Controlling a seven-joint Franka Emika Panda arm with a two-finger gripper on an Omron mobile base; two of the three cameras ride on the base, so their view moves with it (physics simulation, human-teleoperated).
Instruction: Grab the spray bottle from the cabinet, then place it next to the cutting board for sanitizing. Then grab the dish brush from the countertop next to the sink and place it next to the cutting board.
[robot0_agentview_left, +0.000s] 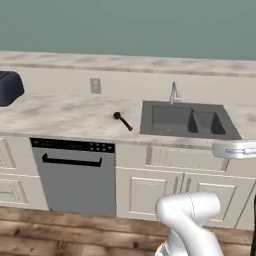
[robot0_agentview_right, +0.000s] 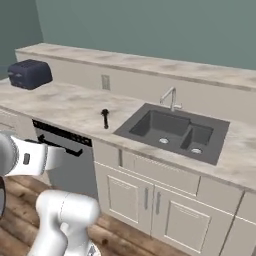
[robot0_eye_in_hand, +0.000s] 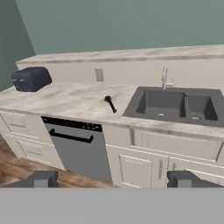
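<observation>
Nearest, in the hand view, the gripper (robot0_eye_in_hand: 112, 178) with its two dark fingertips (robot0_eye_in_hand: 43, 178) standing wide apart and nothing between them, held back from the cabinetry and looking across at the table (robot0_eye_in_hand: 65, 103). Next out, the lower cabinet fronts and a grey dishwasher (robot0_agentview_left: 75, 175) with a black bar handle, set under the table's front edge. Then, on the beige marbled top itself, the dish brush (robot0_agentview_left: 122, 121): thin, black, lying flat with its small round head toward the wall and its handle angled toward the front edge, just left of the sink (robot0_agentview_left: 187, 120) and apart from its rim. Right of that, the dark double basin with its curved silver faucet (robot0_agentview_left: 174, 93) at the back. Far left, a dark blue toaster (robot0_agentview_right: 30, 74) near the wall, well apart from the brush; behind everything, a wall outlet (robot0_agentview_left: 95, 85) on the backsplash. Judging by the empty gripper and the base facing the brush, likely the second half of the task: fetching the brush for the cutting board. No way to confirm the spray bottle step from here. Next move calls for closing the gap to the table, bringing the hand down over the handle, turning the wrist so the fingertips straddle it crosswise, and pinching low enough to catch so slim a rod without scraping the stone.
</observation>
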